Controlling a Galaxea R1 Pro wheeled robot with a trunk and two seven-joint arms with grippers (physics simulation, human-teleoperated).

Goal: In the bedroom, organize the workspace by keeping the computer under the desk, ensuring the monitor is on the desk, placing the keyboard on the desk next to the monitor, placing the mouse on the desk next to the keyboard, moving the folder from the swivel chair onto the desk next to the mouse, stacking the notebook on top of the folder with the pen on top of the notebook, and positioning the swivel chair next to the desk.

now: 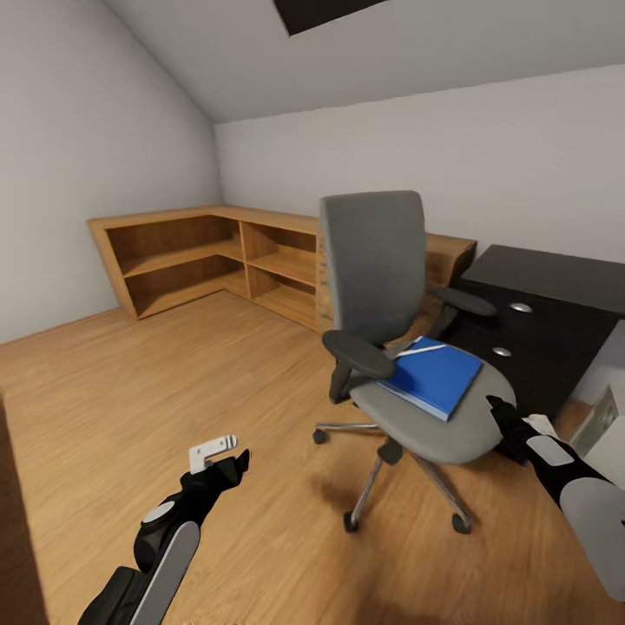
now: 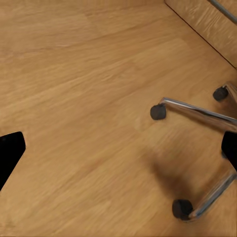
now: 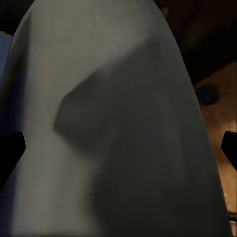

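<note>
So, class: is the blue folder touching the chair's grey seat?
Touching. In the head view the folder lies flat on the swivel chair seat, with no gap beneath it.

The swivel chair (image 1: 401,347) stands upright on the wooden floor, grey seat and tall grey back, black oval armrests, chrome star base on casters; the folder (image 1: 434,375), flat and bright blue, lies on the seat toward its back, a thin pale strip on its top; the desk (image 1: 542,325), black-topped with silver-knobbed dark drawers, stands just to the right of the chair.
</note>
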